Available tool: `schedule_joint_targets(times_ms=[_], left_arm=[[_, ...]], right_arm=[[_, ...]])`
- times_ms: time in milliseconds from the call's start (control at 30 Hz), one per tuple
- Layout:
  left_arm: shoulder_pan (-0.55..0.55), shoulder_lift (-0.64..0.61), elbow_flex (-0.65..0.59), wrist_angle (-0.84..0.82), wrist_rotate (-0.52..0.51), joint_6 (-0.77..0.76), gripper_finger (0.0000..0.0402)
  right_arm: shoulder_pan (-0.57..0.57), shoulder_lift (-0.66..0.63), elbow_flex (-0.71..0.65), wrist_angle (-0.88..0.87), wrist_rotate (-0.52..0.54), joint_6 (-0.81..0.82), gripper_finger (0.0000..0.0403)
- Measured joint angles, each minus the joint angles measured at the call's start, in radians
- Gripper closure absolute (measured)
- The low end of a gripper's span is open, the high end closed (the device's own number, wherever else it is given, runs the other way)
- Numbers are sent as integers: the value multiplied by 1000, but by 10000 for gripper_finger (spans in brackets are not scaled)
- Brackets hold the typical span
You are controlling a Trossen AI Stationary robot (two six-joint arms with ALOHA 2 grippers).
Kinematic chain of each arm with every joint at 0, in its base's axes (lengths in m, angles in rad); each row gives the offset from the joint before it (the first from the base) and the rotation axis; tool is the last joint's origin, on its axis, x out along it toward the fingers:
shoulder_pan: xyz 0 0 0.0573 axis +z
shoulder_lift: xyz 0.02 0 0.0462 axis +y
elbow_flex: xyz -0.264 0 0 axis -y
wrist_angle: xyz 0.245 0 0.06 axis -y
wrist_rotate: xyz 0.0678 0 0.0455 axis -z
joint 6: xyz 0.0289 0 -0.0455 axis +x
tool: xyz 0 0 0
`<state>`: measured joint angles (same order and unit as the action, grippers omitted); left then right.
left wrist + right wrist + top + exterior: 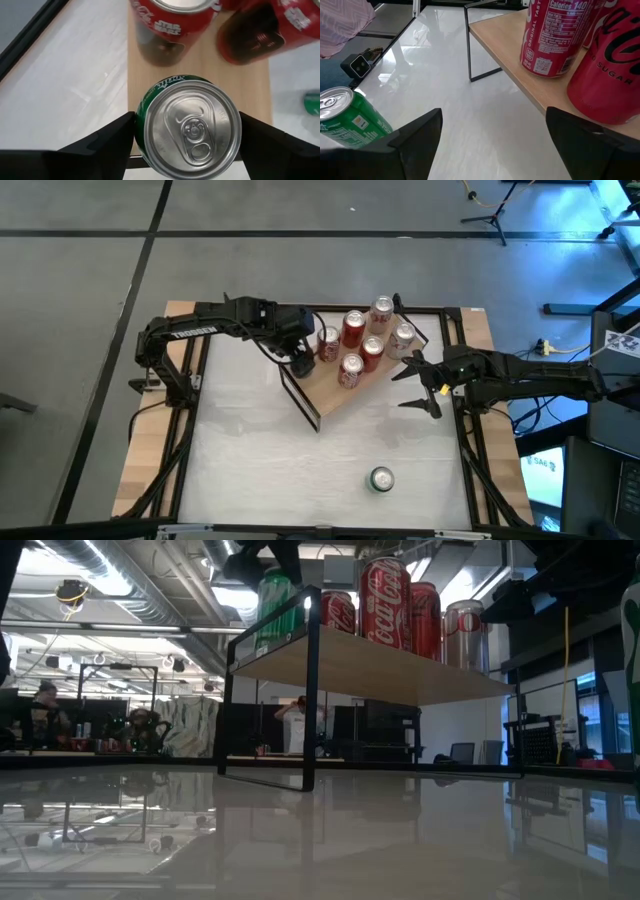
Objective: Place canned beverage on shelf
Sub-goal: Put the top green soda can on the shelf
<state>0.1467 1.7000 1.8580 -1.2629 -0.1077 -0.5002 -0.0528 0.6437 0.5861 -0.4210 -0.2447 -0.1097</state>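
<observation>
The shelf [335, 398], a light-wood plank on thin black frame ends, stands at the table's far middle and carries several red cans [354, 330]. A green can [187, 127] stands upright near the plank's left end [275, 602], between the fingers of my left gripper [300, 364], which is shut on it. My right gripper [421, 386] hangs open by the shelf's right end, with nothing between its fingers [490, 145]. A second green can [381, 479] stands on the table toward the near edge. My left gripper pinches the green can between its two fingers, one finger [117, 137] against the can's side [141, 107] just below the rim, the other [260, 137] on the opposite side. The fingers slant down from above. The can is upright, its base at the plank's top.
The red cans [172, 25] crowd the plank just beyond the held can. The shelf's black frame end [300, 402] stands below my left gripper. White tabletop [250, 450] lies open toward the near edge, apart from the second green can [345, 117].
</observation>
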Motion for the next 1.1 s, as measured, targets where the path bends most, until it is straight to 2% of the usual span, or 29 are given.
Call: schedule_joint_targets(times_ms=[133,367,533,1100], left_arm=[[0,0,0,0,-38,-57,110],[1,0,0,27,-45,-125,110],[1,0,0,27,-74,-126,103],[1,0,0,29,-63,-119,92]], right_arm=[[0,0,0,0,0,0,54],[0,0,0,0,0,0,54],[0,0,0,0,0,0,54],[0,0,0,0,0,0,54]])
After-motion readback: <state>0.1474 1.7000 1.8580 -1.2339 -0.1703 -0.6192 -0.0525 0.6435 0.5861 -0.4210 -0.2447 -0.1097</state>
